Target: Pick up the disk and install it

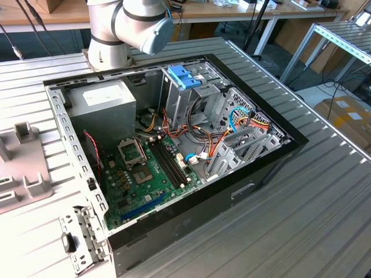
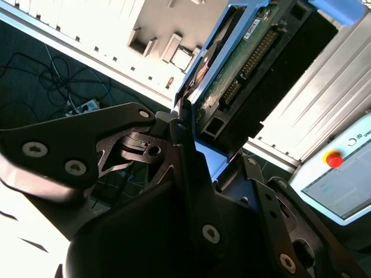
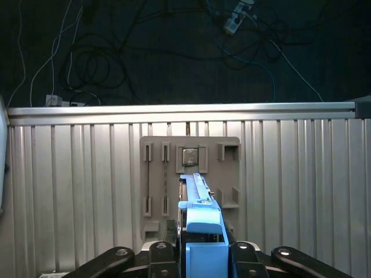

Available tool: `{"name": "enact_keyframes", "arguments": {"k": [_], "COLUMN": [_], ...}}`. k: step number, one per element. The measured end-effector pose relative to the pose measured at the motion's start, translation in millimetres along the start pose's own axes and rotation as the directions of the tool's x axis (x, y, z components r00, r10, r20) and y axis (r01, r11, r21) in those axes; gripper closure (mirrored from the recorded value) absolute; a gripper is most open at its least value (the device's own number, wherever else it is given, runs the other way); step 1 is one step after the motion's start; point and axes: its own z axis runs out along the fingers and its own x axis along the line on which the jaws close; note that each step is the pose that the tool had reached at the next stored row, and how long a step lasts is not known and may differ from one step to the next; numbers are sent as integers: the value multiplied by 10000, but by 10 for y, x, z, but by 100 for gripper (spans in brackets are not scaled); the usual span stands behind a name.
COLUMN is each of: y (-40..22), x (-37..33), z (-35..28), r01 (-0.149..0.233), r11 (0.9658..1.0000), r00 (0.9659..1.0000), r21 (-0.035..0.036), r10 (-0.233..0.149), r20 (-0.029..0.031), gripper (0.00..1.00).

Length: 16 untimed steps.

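Observation:
In both wrist views my gripper (image 3: 203, 255) (image 2: 186, 136) is shut on the disk. The disk (image 3: 200, 202) appears edge-on in the first wrist view, a bright blue rail and end tab between the dark fingers (image 3: 164, 253). The second wrist view shows its green circuit board and connectors (image 2: 243, 63), framed by blue rails. It hangs above a grey holding fixture (image 3: 156, 174) on the ribbed table. In the exterior view the open computer case (image 1: 272, 168) lies on the table, with a metal drive cage (image 1: 174, 98) inside. The arm's elbow (image 1: 133, 26) stands behind the case.
Inside the case are a green motherboard (image 1: 148, 174), a grey power supply (image 1: 107, 104), a light blue latch (image 1: 184, 75) atop the cage and bundled wires (image 1: 232, 136). The grey fixture (image 1: 23, 168) sits at the exterior view's left. A pendant with a red button (image 2: 334, 159) and floor cables (image 3: 104, 63) lie beyond the table edge.

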Motion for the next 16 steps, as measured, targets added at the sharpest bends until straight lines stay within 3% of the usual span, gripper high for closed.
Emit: {"name": "enact_keyframes", "arguments": {"k": [16], "y": [-128], "x": [5], "z": [6], "r01": [-1], "r11": [10000], "r00": [10000], "r21": [-2], "r10": [1], "r20": [0], "gripper": [63]}}
